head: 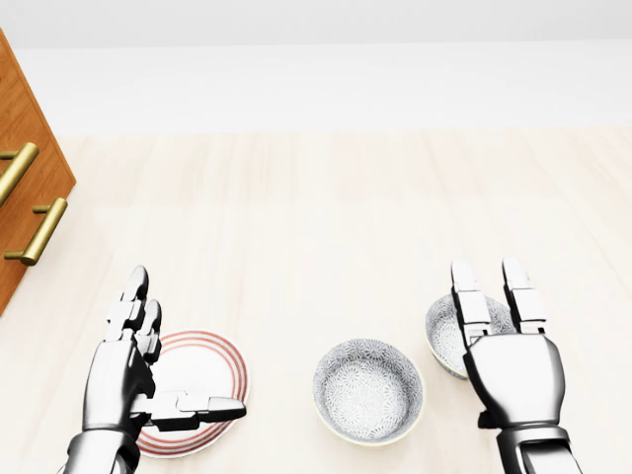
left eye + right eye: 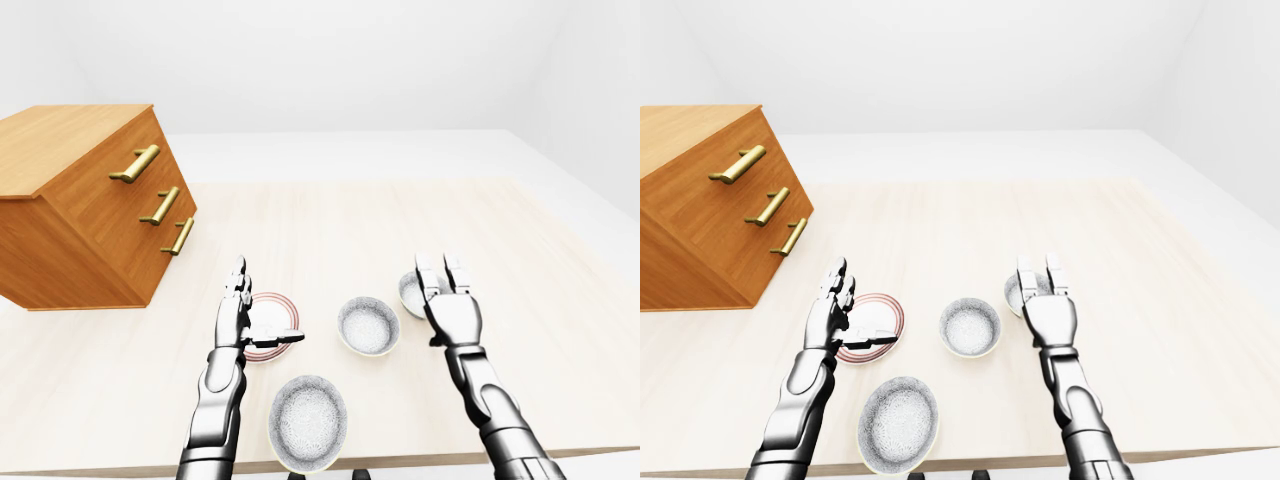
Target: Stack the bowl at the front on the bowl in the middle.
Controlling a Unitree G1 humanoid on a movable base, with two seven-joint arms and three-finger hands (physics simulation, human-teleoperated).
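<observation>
Three patterned grey-white bowls stand on the pale wooden table. The front bowl (image 2: 308,422) sits near the bottom edge of the left-eye view, below both hands, and is out of the head view. The middle bowl (image 1: 367,390) lies between my hands. My left hand (image 1: 186,348) is open, fingers upright and thumb stretched right over a red-rimmed plate (image 1: 202,380). My right hand (image 1: 489,281) is open, palm flat, fingers pointing up the view. It covers part of the third bowl (image 1: 446,334). Neither hand holds anything.
A wooden chest of drawers (image 2: 80,205) with brass handles stands at the left. The table's near edge (image 2: 420,462) runs just below the front bowl. Bare tabletop stretches above and to the right of the bowls.
</observation>
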